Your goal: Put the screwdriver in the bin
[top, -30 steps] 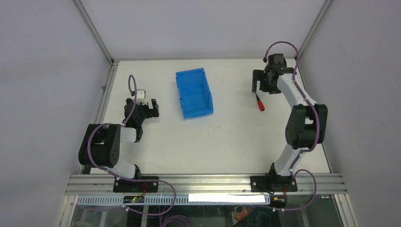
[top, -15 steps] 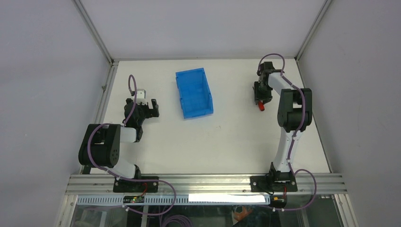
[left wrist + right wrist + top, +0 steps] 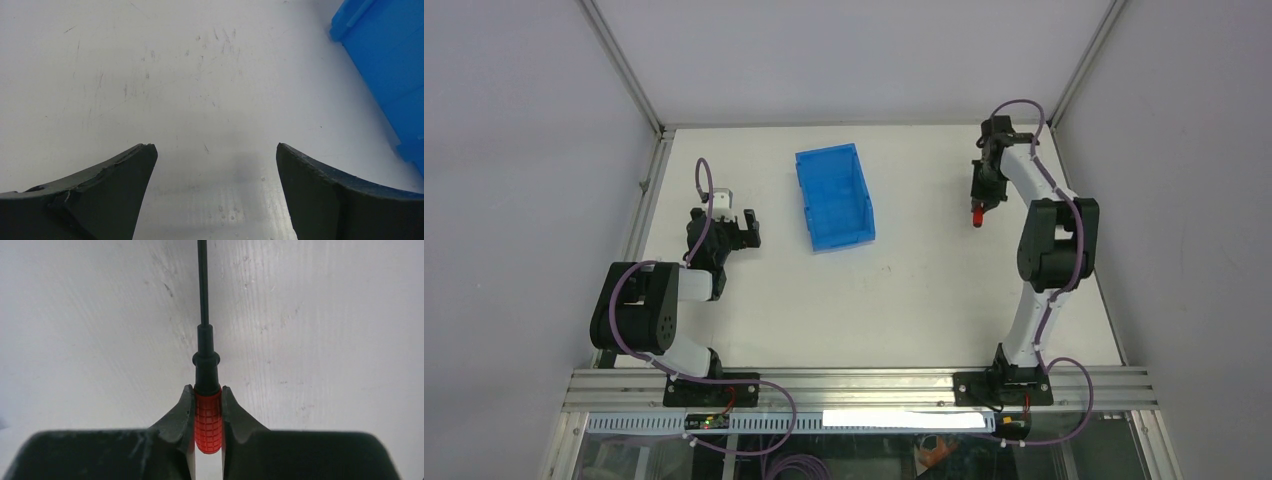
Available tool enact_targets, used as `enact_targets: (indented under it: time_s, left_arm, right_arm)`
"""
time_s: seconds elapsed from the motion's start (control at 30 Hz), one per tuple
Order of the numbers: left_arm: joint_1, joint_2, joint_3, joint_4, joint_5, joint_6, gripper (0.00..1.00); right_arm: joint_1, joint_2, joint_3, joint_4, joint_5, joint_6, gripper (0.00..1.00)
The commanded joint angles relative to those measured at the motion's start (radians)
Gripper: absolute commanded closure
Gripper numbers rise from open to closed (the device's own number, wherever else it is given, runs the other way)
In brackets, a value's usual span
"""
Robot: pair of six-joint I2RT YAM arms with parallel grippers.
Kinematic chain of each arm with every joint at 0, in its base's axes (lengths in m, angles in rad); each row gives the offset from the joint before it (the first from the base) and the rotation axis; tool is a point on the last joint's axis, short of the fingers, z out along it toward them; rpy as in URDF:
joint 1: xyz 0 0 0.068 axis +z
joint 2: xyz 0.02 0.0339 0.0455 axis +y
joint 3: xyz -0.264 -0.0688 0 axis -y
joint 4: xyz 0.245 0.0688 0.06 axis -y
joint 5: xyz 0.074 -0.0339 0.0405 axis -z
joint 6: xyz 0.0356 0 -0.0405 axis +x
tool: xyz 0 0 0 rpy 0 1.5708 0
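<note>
The screwdriver (image 3: 207, 420) has a red gridded handle and a thin black shaft running straight away from the right wrist camera. My right gripper (image 3: 207, 392) is shut on that red handle, both fingers pressed against its sides. From above, the right gripper (image 3: 979, 205) sits at the table's far right with the screwdriver's (image 3: 975, 216) red end showing just below it. The blue bin (image 3: 834, 195) stands open-topped at the table's middle back, well to the left of that gripper. My left gripper (image 3: 736, 230) rests open on the left, its wrist view showing bare table between the fingers (image 3: 125, 170).
A corner of the bin (image 3: 385, 65) shows at the right edge of the left wrist view. Metal frame rails (image 3: 634, 205) border the white table, and grey walls enclose it on three sides.
My right gripper came down over the screwdriver and closed on its red handle; the right arm's pose shifted. The left arm and the bin have not moved.
</note>
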Motion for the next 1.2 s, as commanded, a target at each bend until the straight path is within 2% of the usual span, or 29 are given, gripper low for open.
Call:
enact_targets:
  time_s: [0.0,0.2,0.33,0.5,0.63,0.77,1.17]
  left_arm:
    - [-0.010,-0.029,0.000,0.028,0.006,-0.020,0.01]
    - [-0.009,-0.028,0.000,0.028,0.006,-0.020,0.01]
    - [-0.009,-0.028,0.000,0.028,0.005,-0.019,0.01]
    - [-0.009,-0.028,0.000,0.028,0.006,-0.020,0.01]
    - [-0.010,-0.029,0.000,0.028,0.005,-0.020,0.01]
    - [-0.009,-0.029,0.001,0.028,0.005,-0.019,0.01]
    - [-0.008,-0.029,0.000,0.028,0.006,-0.020,0.01]
  right_arm:
    - [0.012,-0.160,0.104,-0.098,-0.026,0.067,1.00]
    - [0.111,-0.243,0.191,-0.176,0.001,0.132,1.00]
    - [0.277,-0.273,0.271,-0.179,0.044,0.160,1.00]
    - [0.468,-0.232,0.398,-0.152,0.032,0.191,1.00]
    - [0.579,-0.163,0.454,-0.049,-0.014,0.195,1.00]
    - [0.643,-0.069,0.513,0.002,-0.077,0.144,1.00]
    - [0.691,0.141,0.510,0.123,-0.021,0.020,0.98]
